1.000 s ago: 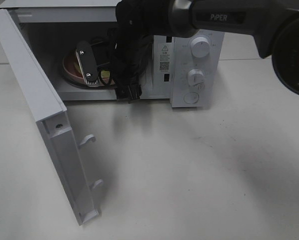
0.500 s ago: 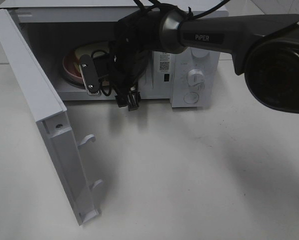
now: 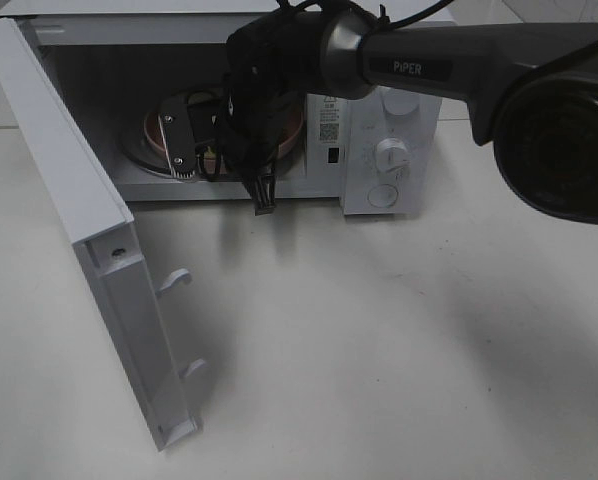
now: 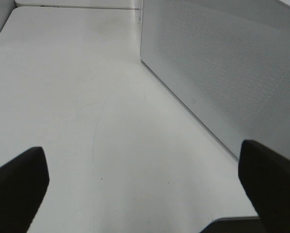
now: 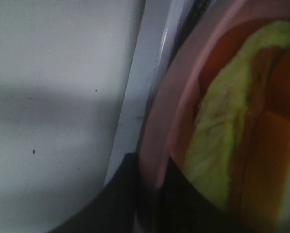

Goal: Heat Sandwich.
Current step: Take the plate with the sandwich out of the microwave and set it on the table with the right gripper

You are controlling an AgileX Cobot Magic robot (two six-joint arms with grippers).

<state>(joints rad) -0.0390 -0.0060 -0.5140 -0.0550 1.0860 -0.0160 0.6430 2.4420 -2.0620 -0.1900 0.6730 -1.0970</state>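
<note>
The sandwich point(image 5: 217, 141), with its pale green-yellow filling showing, lies on the round pink plate point(image 5: 167, 111) inside the open microwave point(image 3: 324, 185). In the right wrist view my right gripper point(image 5: 152, 191) is shut on the plate's near rim, one dark finger on each side of it. From the high camera the plate point(image 3: 162, 135) shows partly behind the right gripper point(image 3: 194, 150) and wrist, which hide the sandwich. My left gripper point(image 4: 145, 189) is open over bare table beside the microwave's perforated outer wall point(image 4: 222, 73), and it is out of the high view.
The microwave door point(image 3: 79, 200) swings out to the left and reaches toward the table's front. The control panel with its dials point(image 3: 391, 155) is on the right of the cavity. The right arm point(image 3: 449, 65) crosses above the microwave from the right.
The right gripper has closed on the plate's rim. Its wrist has turned and shifted slightly in the microwave's opening, and the plate now sits further right. The left gripper stays open.
</note>
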